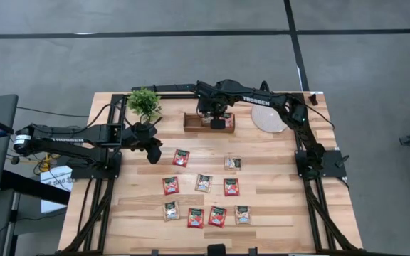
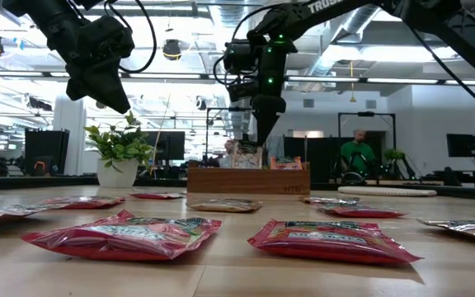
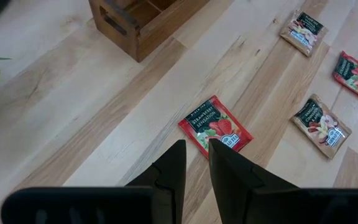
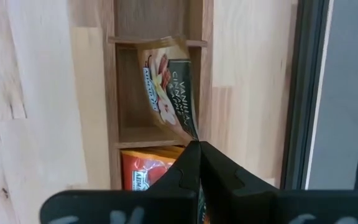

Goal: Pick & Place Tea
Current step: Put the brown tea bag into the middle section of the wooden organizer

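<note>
A wooden compartment box stands at the table's far middle. My right gripper points down over it, shut on a brown vanilla-cinnamon tea packet that sits in the box's middle compartment. An orange packet lies in the neighbouring compartment. My left gripper hovers high over the table's left, a narrow gap between its fingers, above a red strawberry packet. Several more tea packets lie flat on the table's near half. My right gripper pinches the vanilla-cinnamon packet between its two fingers at the packet's upper edge. It comes from above, pointing down. The packet curls below the fingers, its lower part down inside the box's middle compartment.
A potted plant stands left of the box, close to my left arm. A white plate lies right of the box. In the low view the near packets lie in front. A person shows in the room beyond.
</note>
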You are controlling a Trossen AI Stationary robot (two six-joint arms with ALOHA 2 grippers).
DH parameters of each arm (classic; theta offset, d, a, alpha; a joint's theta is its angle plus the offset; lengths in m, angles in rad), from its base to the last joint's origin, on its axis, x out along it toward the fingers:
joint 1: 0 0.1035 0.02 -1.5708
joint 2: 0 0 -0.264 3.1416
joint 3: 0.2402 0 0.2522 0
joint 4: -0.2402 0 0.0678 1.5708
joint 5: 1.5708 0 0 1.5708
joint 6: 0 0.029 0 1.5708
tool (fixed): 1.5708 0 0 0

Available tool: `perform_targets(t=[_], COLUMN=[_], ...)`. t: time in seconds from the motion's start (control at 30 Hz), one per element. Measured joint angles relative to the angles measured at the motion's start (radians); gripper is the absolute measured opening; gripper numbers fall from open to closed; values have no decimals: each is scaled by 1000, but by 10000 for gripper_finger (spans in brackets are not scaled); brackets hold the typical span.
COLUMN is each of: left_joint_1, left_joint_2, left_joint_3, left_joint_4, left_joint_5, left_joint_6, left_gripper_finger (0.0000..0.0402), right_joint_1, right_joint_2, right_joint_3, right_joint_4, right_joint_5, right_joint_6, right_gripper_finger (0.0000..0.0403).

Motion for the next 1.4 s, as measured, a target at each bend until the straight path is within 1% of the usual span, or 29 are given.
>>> perform_targets(t=[0.27,0.4,0.77,0.87,1.07,1.17,1.23,1.33,1.4], left_joint_1=[0,0,0,0,0,0,0,0,0], left_joint_2=[0,0,0,0,0,0,0,0,0], left_joint_3=[0,0,0,0,0,0,0,0,0], left_joint_4=[0,0,0,0,0,0,0,0,0], left_joint_5=[3,26,29,29,29,29,29,29,29], left_joint_6=[0,1,2,2,3,3,8,16,17], left_gripper_finger=[60,60,60,60,60,60,60,60,60], right_joint_1=[-12,-17,-20,-20,-19,-18,-16,-5,10], right_joint_2=[0,0,-1,-1,-1,-1,-6,-22,-30], right_joint_3=[0,0,-1,-1,-1,-1,-1,-1,-1], right_joint_4=[-1,-5,-6,-8,-2,-7,-34,-123,-216], right_joint_5=[-1,-1,-6,-16,-17,-14,-19,-57,-138], right_joint_6=[2,9,0,0,0,9,47,114,143], right_gripper_finger=[0,0,3,21,73,87,92,93,93])
